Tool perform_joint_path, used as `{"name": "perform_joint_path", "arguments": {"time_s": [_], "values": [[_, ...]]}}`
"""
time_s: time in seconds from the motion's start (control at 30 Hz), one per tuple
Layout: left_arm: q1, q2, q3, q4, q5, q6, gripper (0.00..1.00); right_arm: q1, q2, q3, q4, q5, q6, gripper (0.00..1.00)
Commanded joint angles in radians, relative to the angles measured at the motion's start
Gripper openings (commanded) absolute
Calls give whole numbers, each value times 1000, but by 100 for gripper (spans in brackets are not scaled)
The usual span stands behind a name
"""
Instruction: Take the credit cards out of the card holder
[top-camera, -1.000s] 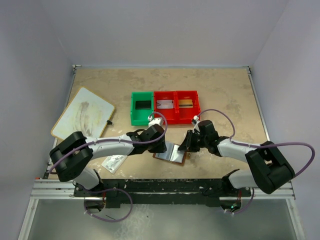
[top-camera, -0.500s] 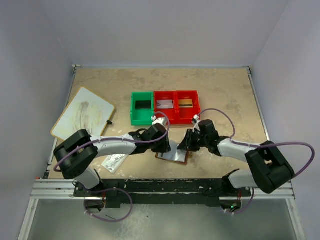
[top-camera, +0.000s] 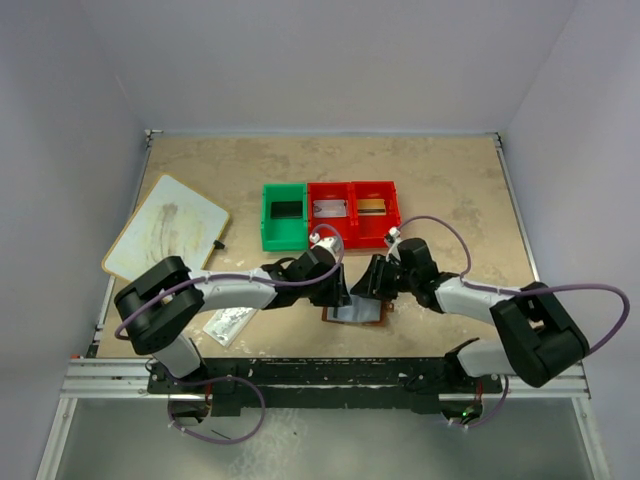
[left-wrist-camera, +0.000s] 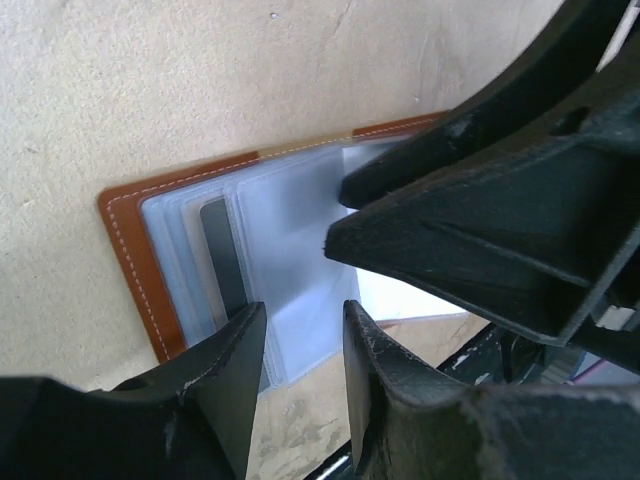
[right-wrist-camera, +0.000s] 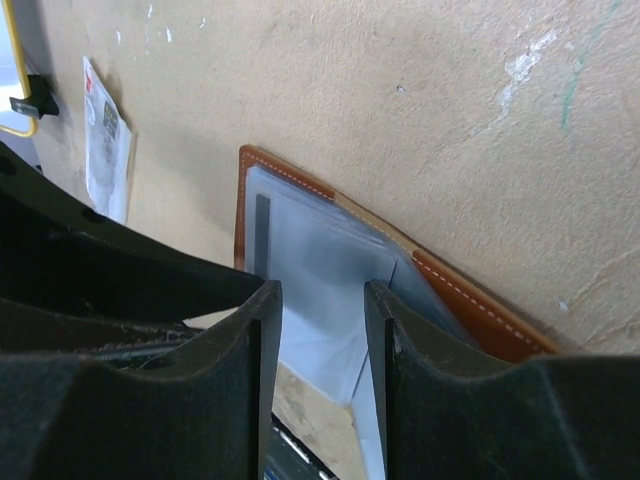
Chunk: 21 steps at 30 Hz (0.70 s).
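- The card holder (top-camera: 357, 313) is laid open and flat on the table (top-camera: 450, 180) near its front edge, between the two arms. Brown leather with pale stitching is seen around bluish clear pockets.
- Much of it is covered in the top view by the two grippers. In the left wrist view its right part is hidden behind the black body of the right gripper (left-wrist-camera: 480, 220).
- A narrow dark strip (left-wrist-camera: 225, 262) is seen inside one pocket. Whether it is a card's edge cannot be told, and no writing can be made out on it.
- The left gripper (left-wrist-camera: 302, 315) is set over the holder's near edge with its fingers spread. Clear pocket is seen in the gap, and nothing is seen pinched.
- The right gripper (right-wrist-camera: 320, 295) is held over the pockets with its fingers likewise parted around nothing. Contact with the plastic cannot be judged.
- A printed slip (right-wrist-camera: 105, 140) is lying to the holder's left. A red mark and a blocky code are seen on it, but the print is too small to be read.
- Farther back, a green bin (top-camera: 280, 240) and red bins (top-camera: 360, 238) are placed side by side; their contents are too small to be identified.
- A white board (top-camera: 165, 228) with a yellow rim is lying at the far left.
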Motion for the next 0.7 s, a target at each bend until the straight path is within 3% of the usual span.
{"name": "perform_joint_path", "arguments": {"time_s": [0.0, 0.2, 0.53, 0.67], "values": [[-7, 21, 42, 67, 41, -15, 35, 15, 53, -13, 0, 9, 11, 44], [-7, 13, 30, 43, 13, -14, 34, 37, 43, 14, -128, 141, -29, 48], [-7, 22, 32, 52, 12, -22, 35, 38, 94, -32, -67, 146, -24, 15], [-7, -22, 25, 13, -52, -17, 36, 36, 64, -74, -16, 110, 32, 9]]}}
